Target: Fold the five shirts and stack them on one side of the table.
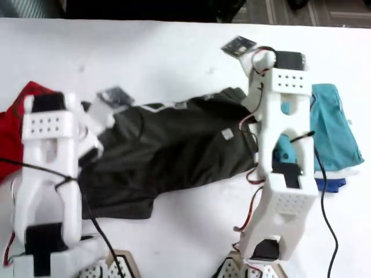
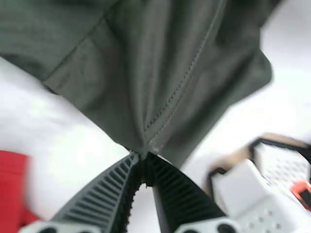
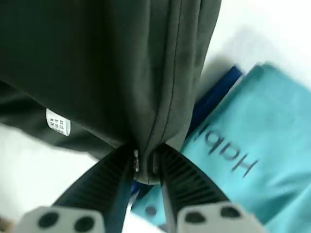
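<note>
Dark shirt (image 1: 174, 150) lies on table (image 1: 174, 52) between arms. Left gripper (image 2: 143, 162) pinches seam corner, right gripper (image 3: 145, 158) pinches opposite edge near teal shirt (image 3: 252, 145). Likely holding cloth taut for fold.

Bright white table (image 1: 174, 52) — pale lined floor (image 1: 339, 13) and deep shadow beyond its far edge

Robotics lab: white table (image 1: 151, 52), cabled arms (image 1: 284, 133).
</note>
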Motion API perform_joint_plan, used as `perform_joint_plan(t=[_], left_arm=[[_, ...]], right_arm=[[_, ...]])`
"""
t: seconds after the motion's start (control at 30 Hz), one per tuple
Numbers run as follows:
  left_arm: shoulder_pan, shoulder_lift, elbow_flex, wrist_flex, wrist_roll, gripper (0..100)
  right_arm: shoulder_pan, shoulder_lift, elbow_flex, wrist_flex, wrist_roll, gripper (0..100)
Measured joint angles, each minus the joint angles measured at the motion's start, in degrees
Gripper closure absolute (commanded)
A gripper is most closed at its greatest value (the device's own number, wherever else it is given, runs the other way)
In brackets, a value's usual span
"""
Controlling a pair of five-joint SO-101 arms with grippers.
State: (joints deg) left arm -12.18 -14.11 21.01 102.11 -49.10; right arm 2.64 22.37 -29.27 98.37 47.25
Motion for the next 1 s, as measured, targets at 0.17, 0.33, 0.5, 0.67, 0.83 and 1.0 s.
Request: perform_joint_plan(t=[0.17, 0.33, 0.5, 0.67, 0.83, 1.0], left_arm=[[0.0, -5.0, 11.1, -0.1, 0.0, 98], [-1.3, -5.9, 14.6, -0.1, -2.4, 98], [-2.0, -6.0, 17.9, -0.1, -7.3, 98], [-4.6, -6.4, 18.0, -0.1, -11.1, 98], [-6.9, -6.4, 18.0, -0.1, -16.6, 98], [-9.5, -6.4, 18.7, -0.1, -21.0, 97]], right_arm=[[0.4, -10.6, 15.6, 0.0, 5.3, 98.0], [0.5, -16.5, 25.5, 0.0, 8.0, 98.0], [2.2, -17.5, 26.4, -0.3, 8.3, 98.0], [3.3, -20.7, 26.5, -0.1, 12.4, 98.0], [3.3, -24.2, 27.4, 0.0, 15.0, 98.0], [3.3, -24.4, 32.8, 0.0, 15.0, 97.8]])
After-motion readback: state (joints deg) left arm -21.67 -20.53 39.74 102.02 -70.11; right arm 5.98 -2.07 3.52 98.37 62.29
